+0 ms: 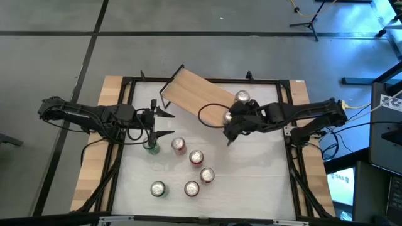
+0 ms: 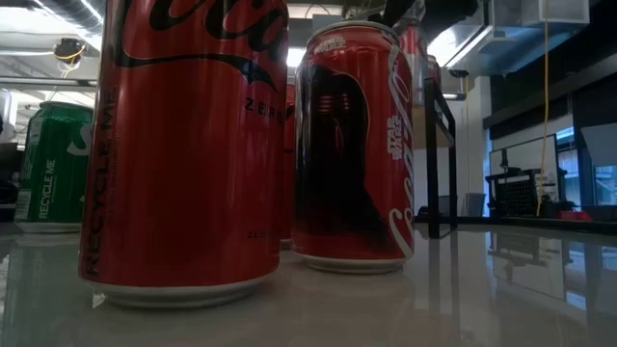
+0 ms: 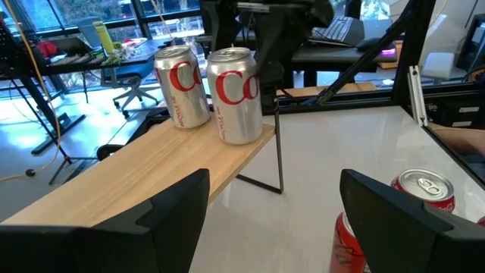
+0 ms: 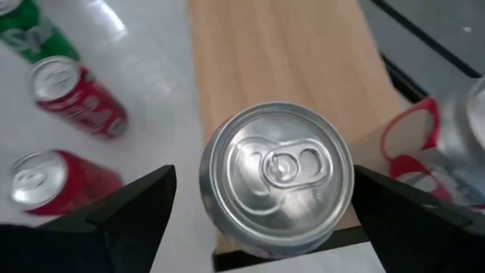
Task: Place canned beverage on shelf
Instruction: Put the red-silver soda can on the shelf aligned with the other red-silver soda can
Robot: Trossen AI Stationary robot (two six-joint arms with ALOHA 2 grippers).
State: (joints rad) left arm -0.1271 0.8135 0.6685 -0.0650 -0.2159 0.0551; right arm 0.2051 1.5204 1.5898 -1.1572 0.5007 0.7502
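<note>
The shelf point(image 1: 195, 94), a light-wood board on thin black legs, stands askew at the table's far middle. Two silver cans stand upright on its right end: one point(image 1: 242, 97) farther back, one point(image 1: 229, 116) at the board's edge. My right gripper point(image 1: 230, 120) is open above the edge can point(image 4: 276, 178), with a finger on each side of it. My left gripper point(image 1: 168, 123) is open and empty left of the shelf, above a green can point(image 1: 151, 146). The left wrist view shows both silver cans point(image 3: 236, 95) on the board point(image 3: 136, 167). My right gripper comes down from above on the upright silver can, which stands on the shelf board's end point(image 4: 288, 61). One finger point(image 4: 144, 205) stands clear of the can's side. Whether the other finger point(image 4: 394, 205) touches the can's rim point(image 4: 345, 178), I cannot tell.
Several red cans point(image 1: 178, 145) point(image 1: 196, 156) point(image 1: 206, 175) stand on the white table in front of the shelf, with two more point(image 1: 157, 188) point(image 1: 191, 188) nearer the front edge. The low view is filled by two red cans point(image 2: 183, 145) point(image 2: 352, 145) and the green one point(image 2: 53, 164). Black frame rails point(image 1: 125, 113) border the table.
</note>
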